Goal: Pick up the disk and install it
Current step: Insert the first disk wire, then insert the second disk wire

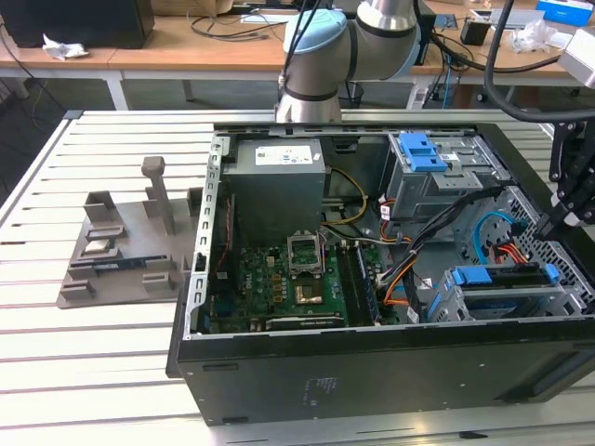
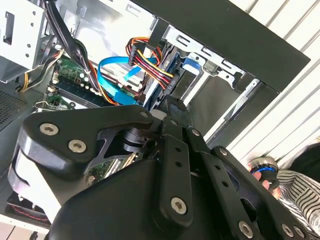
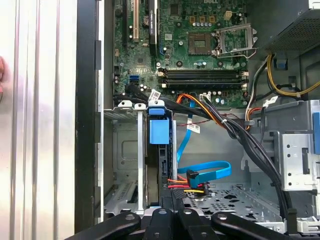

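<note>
Disk (image 3: 160,150) stands on edge in the lower drive cage (image 3: 122,165), blue frame tab uppermost, at lower centre of the first wrist view. Gripper (image 1: 567,218) hangs at the exterior view's right edge above that cage; jaw state cannot be told. Beyond, cables (image 3: 200,172) crowd the bay, then the motherboard (image 3: 190,45).

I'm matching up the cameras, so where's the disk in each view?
Exterior view: the disk sits in the drive cage, at the exterior view's right.
First wrist view: edge-on in that cage.
Second wrist view: beside the red-yellow wires.
Shared landmark: blue cable.
</note>
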Tool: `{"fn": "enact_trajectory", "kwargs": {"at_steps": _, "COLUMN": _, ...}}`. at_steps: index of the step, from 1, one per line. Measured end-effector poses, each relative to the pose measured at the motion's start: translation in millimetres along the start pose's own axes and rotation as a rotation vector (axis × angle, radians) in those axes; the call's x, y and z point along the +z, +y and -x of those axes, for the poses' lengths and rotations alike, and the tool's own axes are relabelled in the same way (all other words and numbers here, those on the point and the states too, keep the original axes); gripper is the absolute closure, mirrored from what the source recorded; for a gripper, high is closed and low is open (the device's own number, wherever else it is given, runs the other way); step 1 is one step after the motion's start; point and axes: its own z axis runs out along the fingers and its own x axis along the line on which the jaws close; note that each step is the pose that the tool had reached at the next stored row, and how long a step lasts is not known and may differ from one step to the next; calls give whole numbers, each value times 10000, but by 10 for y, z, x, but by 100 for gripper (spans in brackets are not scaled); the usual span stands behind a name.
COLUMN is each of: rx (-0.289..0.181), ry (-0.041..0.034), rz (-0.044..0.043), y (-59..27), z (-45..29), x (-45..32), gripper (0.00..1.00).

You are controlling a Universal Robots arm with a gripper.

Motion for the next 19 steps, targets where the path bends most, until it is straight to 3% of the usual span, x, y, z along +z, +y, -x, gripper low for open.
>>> {"fn": "enact_trajectory", "kwargs": {"at_steps": 6, "rx": 0, "ry": 0, "rz": 0, "y": 0, "z": 0, "x": -1, "gripper": 89}}
{"fn": "enact_trajectory", "kwargs": {"at_steps": 8, "rx": 0, "ry": 0, "rz": 0, "y": 0, "z": 0, "x": -1, "gripper": 83}}
{"fn": "enact_trajectory", "kwargs": {"at_steps": 10, "rx": 0, "ry": 0, "rz": 0, "y": 0, "z": 0, "x": -1, "gripper": 70}}
{"fn": "enact_trajectory", "kwargs": {"at_steps": 13, "rx": -3, "ry": -6, "rz": 0, "y": 5, "z": 11, "x": -4, "gripper": 70}}
{"fn": "enact_trajectory", "kwargs": {"at_steps": 16, "rx": -4, "ry": -48, "rz": 1, "y": 46, "z": 95, "x": 4, "gripper": 70}}
{"fn": "enact_trajectory", "kwargs": {"at_steps": 19, "rx": -12, "ry": -143, "rz": 3, "y": 96, "z": 112, "x": 19, "gripper": 70}}
